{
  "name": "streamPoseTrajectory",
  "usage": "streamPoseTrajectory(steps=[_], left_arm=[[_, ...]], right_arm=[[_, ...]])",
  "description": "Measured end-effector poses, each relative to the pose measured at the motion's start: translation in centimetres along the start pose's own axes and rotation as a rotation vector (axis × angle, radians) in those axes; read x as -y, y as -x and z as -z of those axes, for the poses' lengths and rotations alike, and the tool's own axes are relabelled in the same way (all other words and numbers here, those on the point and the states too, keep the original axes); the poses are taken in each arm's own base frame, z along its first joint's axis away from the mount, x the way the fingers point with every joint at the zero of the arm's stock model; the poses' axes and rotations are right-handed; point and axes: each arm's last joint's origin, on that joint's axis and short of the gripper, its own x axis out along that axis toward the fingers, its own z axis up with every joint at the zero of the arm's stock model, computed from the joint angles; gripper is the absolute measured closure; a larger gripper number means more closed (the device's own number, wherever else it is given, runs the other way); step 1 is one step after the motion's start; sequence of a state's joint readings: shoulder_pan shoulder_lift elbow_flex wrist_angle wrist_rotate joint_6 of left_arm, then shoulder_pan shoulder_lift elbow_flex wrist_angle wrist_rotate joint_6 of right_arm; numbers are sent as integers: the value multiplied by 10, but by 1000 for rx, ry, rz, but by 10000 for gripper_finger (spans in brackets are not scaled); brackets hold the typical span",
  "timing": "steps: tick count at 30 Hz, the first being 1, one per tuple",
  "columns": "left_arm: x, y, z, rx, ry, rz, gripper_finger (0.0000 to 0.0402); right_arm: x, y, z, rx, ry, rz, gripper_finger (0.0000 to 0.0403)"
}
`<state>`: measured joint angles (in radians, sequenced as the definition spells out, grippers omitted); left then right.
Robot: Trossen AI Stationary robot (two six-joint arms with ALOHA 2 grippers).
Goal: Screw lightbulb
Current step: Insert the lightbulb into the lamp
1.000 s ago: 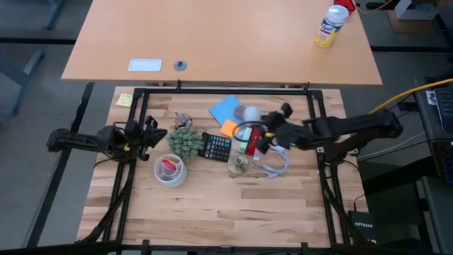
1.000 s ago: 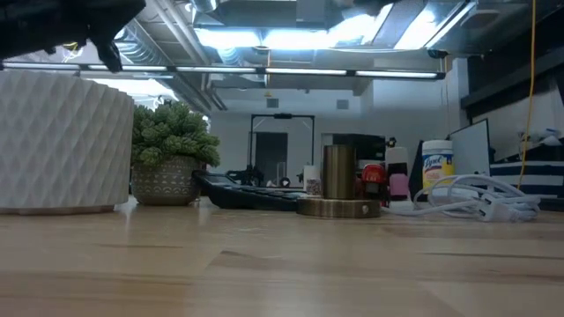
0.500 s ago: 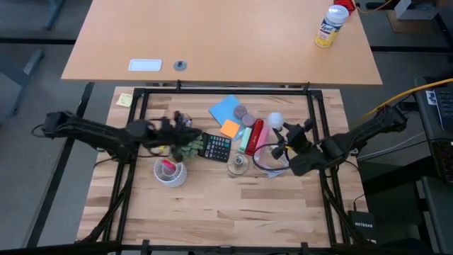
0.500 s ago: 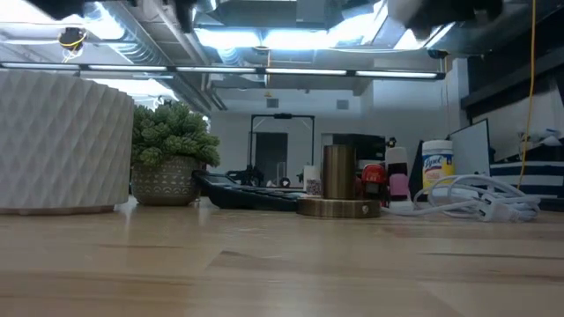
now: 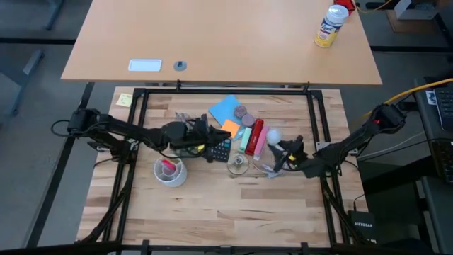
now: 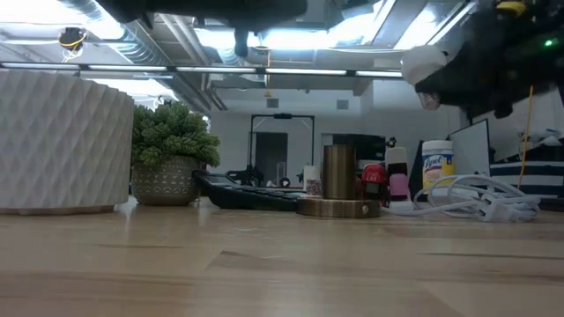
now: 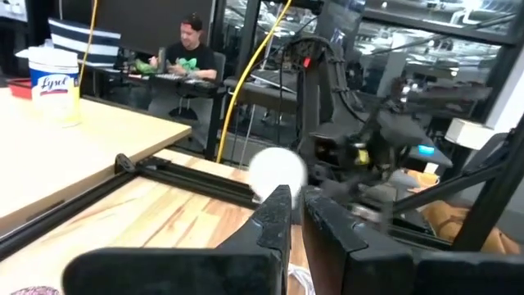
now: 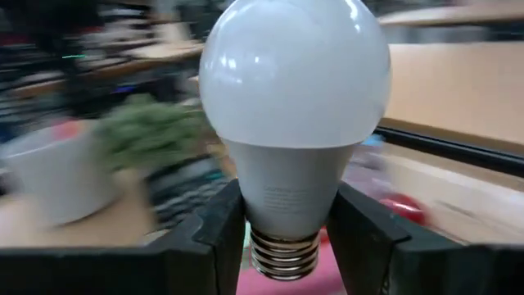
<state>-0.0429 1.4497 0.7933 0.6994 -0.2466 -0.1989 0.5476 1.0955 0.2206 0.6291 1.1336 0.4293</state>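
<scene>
The lightbulb has a white globe, a grey neck and a screw end. It is held in my right gripper, right of the table's middle in the high view and high above the table in the low view. A brass socket on a round base stands on the table just left of and nearer than the bulb. My left gripper is shut and empty above the calculator, its fingers pointing at the bulb. My right gripper pinches the bulb's grey neck between its two fingers, just above the screw thread. The fingers come from the table's right side. The bulb is lifted clear of the table, its globe pointing mostly upward.
A white ribbed cup and a small potted plant stand left of the socket. A coiled white cable lies below the right gripper. A red object, blue paper and a grey disc lie farther back.
My right gripper has lowered the bulb and carried it toward the table's right and near side, high above the cable. My left arm has reached toward the table's right, from the left frame post to above the plant and calculator.
</scene>
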Motion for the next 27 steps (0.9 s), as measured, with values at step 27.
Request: streamPoseTrajectory(steps=[27], left_arm=[[-18,-14,20,-57,37,-67,380]], right_arm=[[2,-101,24,10,162,-710,249]])
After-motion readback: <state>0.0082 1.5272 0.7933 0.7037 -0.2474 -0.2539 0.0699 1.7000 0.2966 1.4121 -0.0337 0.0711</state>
